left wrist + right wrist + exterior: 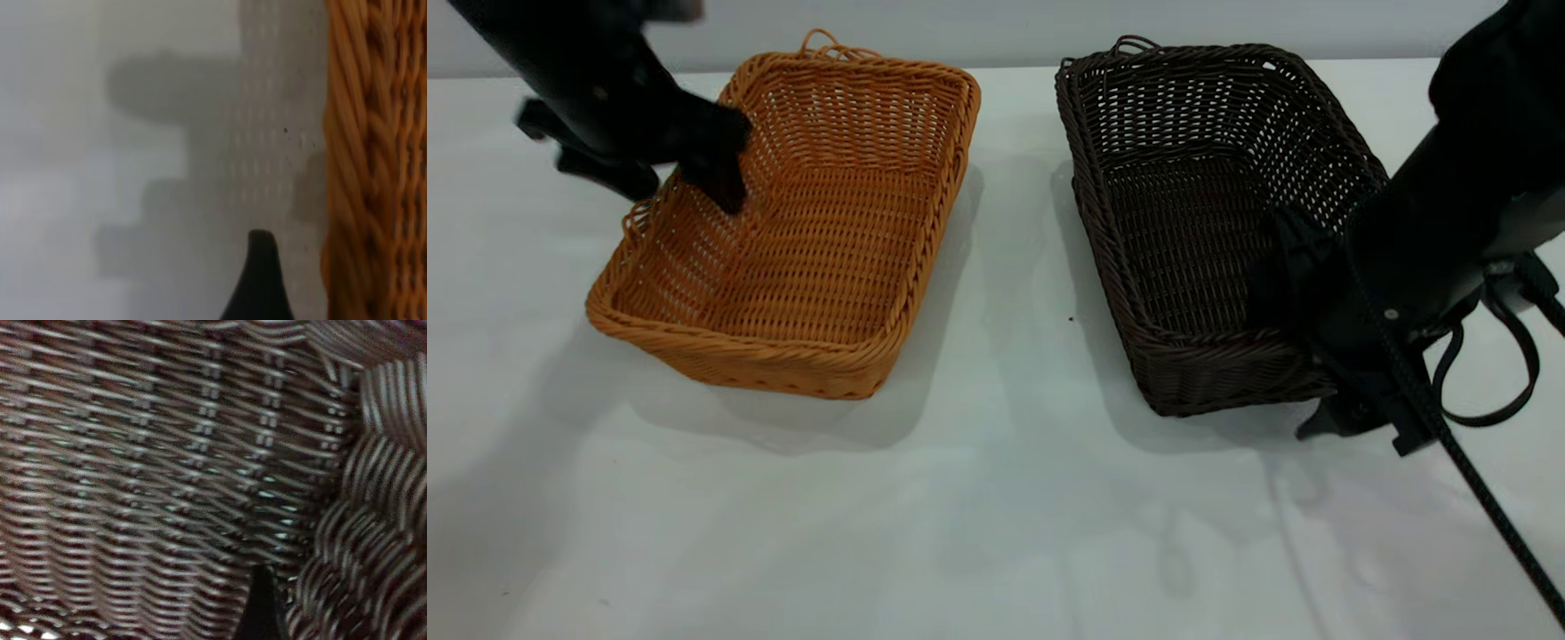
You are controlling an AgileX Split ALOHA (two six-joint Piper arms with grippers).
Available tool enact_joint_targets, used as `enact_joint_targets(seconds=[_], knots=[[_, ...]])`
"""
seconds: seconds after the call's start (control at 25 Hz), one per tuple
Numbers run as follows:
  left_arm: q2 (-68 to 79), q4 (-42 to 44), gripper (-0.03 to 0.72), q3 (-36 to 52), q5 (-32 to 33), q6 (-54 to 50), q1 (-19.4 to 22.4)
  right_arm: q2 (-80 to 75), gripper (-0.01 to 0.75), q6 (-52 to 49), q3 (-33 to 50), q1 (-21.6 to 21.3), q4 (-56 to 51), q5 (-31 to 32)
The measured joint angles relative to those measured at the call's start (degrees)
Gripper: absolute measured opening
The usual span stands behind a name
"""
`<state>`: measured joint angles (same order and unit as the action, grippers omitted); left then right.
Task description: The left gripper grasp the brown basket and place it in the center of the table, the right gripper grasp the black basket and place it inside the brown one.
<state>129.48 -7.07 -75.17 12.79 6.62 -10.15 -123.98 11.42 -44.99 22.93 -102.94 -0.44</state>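
The brown basket [800, 231] stands on the table [996, 498] at the left. My left gripper [716, 182] is at its left long rim, open, astride the wall. One finger [260, 283] hangs outside over the table, a gap away from the braided rim [373, 160]. The black basket [1200, 222] stands at the right. My right gripper [1303, 293] is at its right wall near the front corner, open. One finger [260, 607] is inside, close beside the dark rim [373, 540]. The second finger of each gripper is hidden.
The two baskets stand side by side with a strip of bare table [1018, 267] between them. The right arm's black cable [1494, 516] trails down over the table at the right edge. A pale wall runs behind the table.
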Motion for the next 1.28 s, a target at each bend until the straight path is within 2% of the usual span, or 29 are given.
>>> enact_joint_targets(seconds=[0.2, 0.44, 0.6, 0.84, 0.96, 1.12, 1.28], knots=[[2.5, 0.1, 0.535, -0.3, 0.1, 0.0, -0.1, -0.2, 0.507, -0.6, -0.8, 0.0, 0.0, -0.1], [2.6, 0.1, 0.444, -0.3, -1.3, 0.0, -0.1, -0.2, 0.438, -0.8, -1.1, 0.0, 0.0, -0.3], [2.6, 0.1, 0.349, -0.3, -1.9, 0.0, -0.1, -0.2, 0.351, -0.8, -1.4, 0.0, 0.0, -0.6], [2.6, 0.1, 0.168, -0.3, -3.7, 0.0, -0.1, -0.2, 0.158, -1.1, -1.4, 0.0, -0.3, -1.7], [2.6, 0.1, 0.09, -0.3, -3.9, 0.1, -0.1, -0.1, 0.096, -1.2, -1.5, 0.0, -0.2, -2.2], [2.6, 0.5, 0.075, -0.3, -4.0, 0.1, -0.1, 1.8, 0.094, -0.3, -1.4, -0.5, -0.1, -2.9], [2.6, 1.0, 0.075, -0.3, -4.6, 1.1, -0.1, 5.2, 0.094, 3.9, -1.4, -4.6, 2.3, -2.8]])
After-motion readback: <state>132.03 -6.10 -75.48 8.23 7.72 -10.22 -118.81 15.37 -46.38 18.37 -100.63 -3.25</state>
